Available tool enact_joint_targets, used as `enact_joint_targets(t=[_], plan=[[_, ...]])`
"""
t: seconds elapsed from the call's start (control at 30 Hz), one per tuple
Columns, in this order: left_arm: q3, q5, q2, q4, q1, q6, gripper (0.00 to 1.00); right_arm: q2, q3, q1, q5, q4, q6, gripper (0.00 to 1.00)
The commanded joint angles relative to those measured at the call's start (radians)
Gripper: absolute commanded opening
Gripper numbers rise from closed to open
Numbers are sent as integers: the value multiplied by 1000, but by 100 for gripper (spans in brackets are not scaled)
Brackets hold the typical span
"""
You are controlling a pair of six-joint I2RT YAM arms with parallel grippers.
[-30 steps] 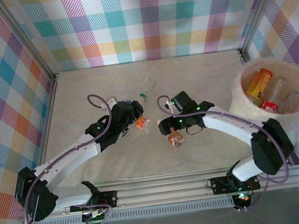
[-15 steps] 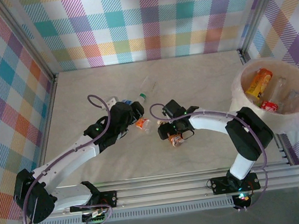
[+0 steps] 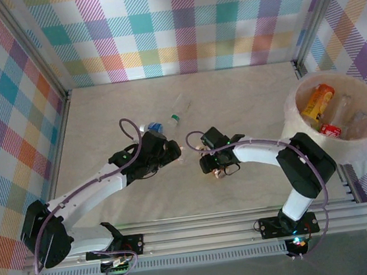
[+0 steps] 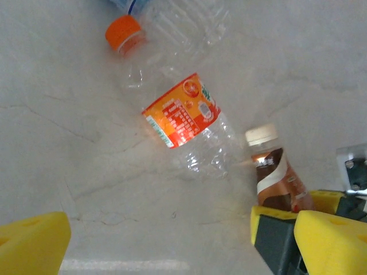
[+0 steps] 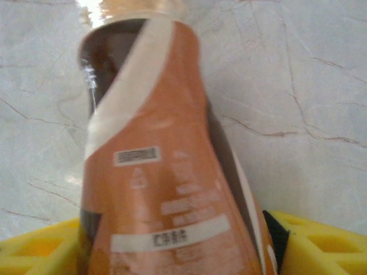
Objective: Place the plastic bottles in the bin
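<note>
- The right gripper (image 5: 172,252) is closing its yellow fingers (image 5: 321,249), and they are on both sides of the brown bottle (image 5: 155,160).
- This bottle lies on the table (image 5: 321,86), with its pale cap pointing away from the wrist.
- The left gripper (image 4: 180,246) is wide and holds nothing. Its two yellow fingers (image 4: 28,240) stand at the lower corners of the left wrist view.
- Beyond these fingers lies the orange bottle (image 4: 180,117). It is clear and crushed, it has an orange label and an orange cap, and it lies diagonally on the table.
- In the left wrist view the brown bottle is just beside the base of the orange bottle.
- From above, both grippers are near the middle of the table and near each other.
- Behind the left gripper lie a blue-cap bottle (image 3: 153,126) and, farther back, a clear bottle (image 3: 181,103) with a green cap.
- The bin (image 3: 296,124) stands at the right edge of the table, well apart from both grippers.
- Inside it lie other bottles (image 3: 317,99): one orange, one red, some clear.
</note>
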Motion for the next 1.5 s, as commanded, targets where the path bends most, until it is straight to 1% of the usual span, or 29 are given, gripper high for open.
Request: enact_joint_targets(t=[0.0, 0.17, 0.3, 0.5, 0.7, 0.73, 1.03, 1.2, 1.3, 1.4, 1.47], plan=[[-9, 53, 0, 2, 5, 16, 100, -49, -14, 8, 28, 34, 11, 65], [19, 80, 31, 24, 4, 40, 100, -87, -17, 8, 59, 44, 18, 61], [24, 106, 39, 57, 2, 57, 100, -137, -26, 7, 71, 64, 62, 59], [-7, 167, 6, 165, -4, 90, 100, -223, -35, 3, 96, 110, 123, 58], [-11, 206, -32, 217, -9, 157, 100, -317, 0, -18, 88, 125, 156, 58], [-11, 213, -39, 259, -10, 167, 100, -335, 7, -25, 88, 129, 157, 58], [-2, 285, -63, 399, -38, 223, 100, -495, 48, -89, 61, 137, 153, 57], [65, 301, -22, 400, -82, 281, 100, -584, 66, -123, 74, 130, 161, 57], [107, 304, 15, 415, -106, 292, 100, -637, 74, -144, 84, 135, 159, 56], [139, 319, 52, 460, -115, 285, 100, -673, 92, -181, 56, 125, 155, 55], [152, 360, 78, 504, -116, 287, 100, -691, 110, -216, 20, 107, 151, 55]])
